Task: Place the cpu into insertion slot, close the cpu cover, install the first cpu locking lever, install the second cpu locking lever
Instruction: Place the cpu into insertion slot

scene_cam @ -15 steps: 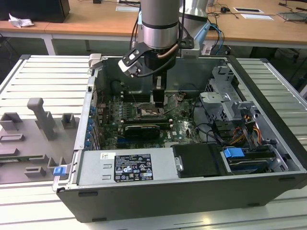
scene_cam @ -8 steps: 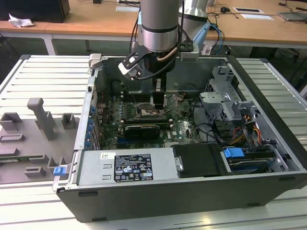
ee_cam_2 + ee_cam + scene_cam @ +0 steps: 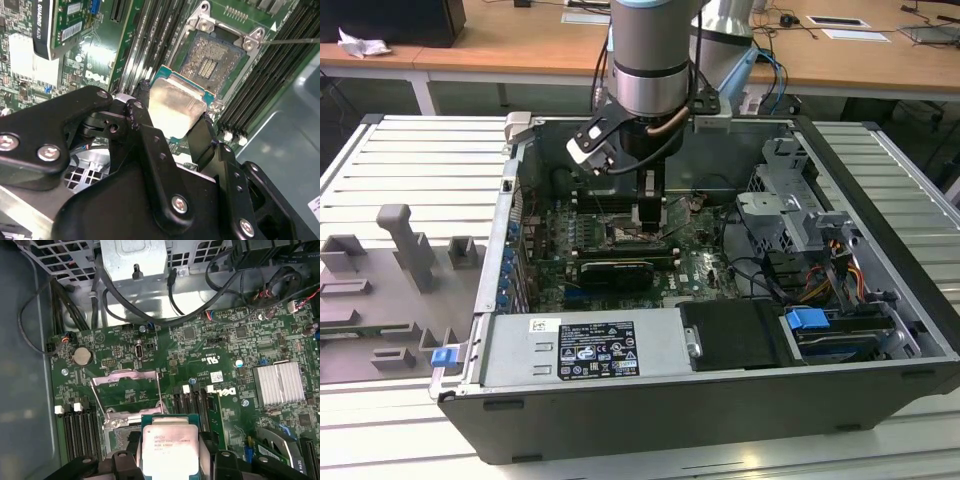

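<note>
Cpu (image 3: 167, 442) clamped by its edges in hand (image 3: 173, 104), hanging above motherboard (image 3: 225, 355) centre, just short of bare insertion slot (image 3: 212, 60); cpu cover (image 3: 125, 374) stands open. Risk: skewed or misaligned lowering could damage slot, jam chip.

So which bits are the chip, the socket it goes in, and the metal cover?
cpu (image 3: 175, 107), second wrist view: middle of its metal top.
insertion slot (image 3: 210, 62), second wrist view: its field of contacts.
cpu cover (image 3: 125, 375), first wrist view: a silver bar of its frame.
</note>
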